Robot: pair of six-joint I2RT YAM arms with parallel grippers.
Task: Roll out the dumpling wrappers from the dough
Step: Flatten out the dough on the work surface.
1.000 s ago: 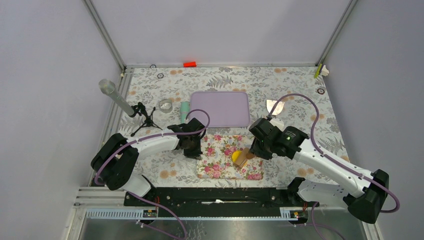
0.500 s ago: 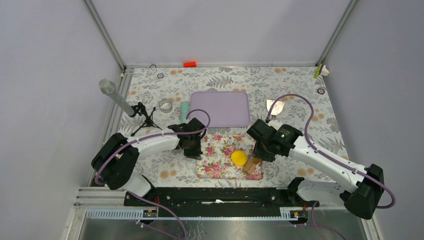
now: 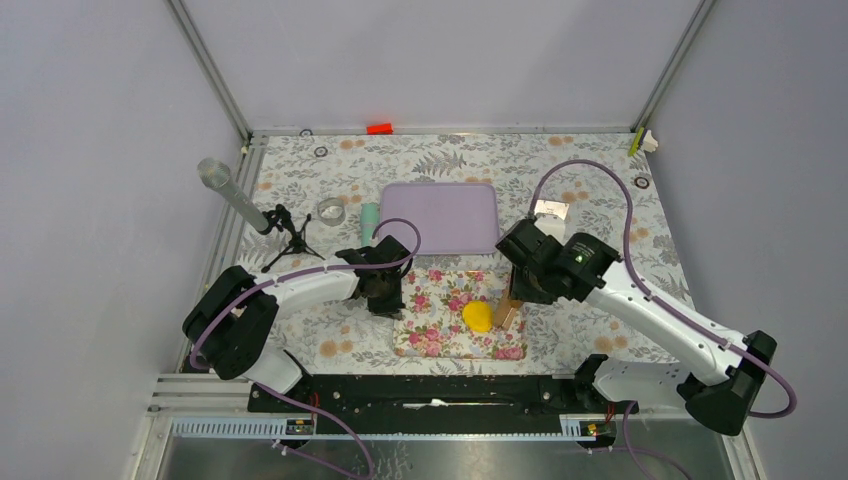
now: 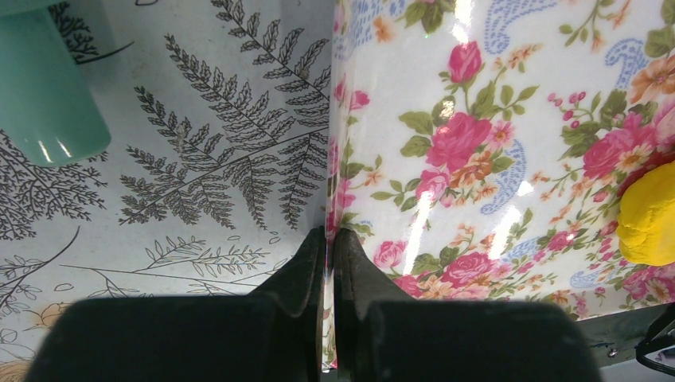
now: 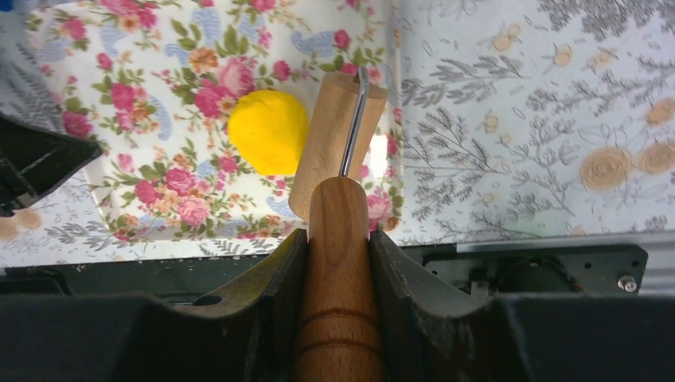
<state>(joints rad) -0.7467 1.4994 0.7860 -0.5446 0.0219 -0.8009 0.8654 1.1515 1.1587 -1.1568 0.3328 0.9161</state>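
Right tool [image 5: 338, 239] gripping wooden roller [image 5: 335, 147], dough [image 5: 267, 130] just left of it, left tool [image 4: 329, 243] pinching mat [image 4: 493, 95].

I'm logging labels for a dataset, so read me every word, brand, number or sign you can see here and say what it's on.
No readable text in any view.
The red tag at the far edge: too small to tell whether it bears print.
The floral mat, rolling pin, dough and purple tray: patterns or plain surfaces only, no lettering.
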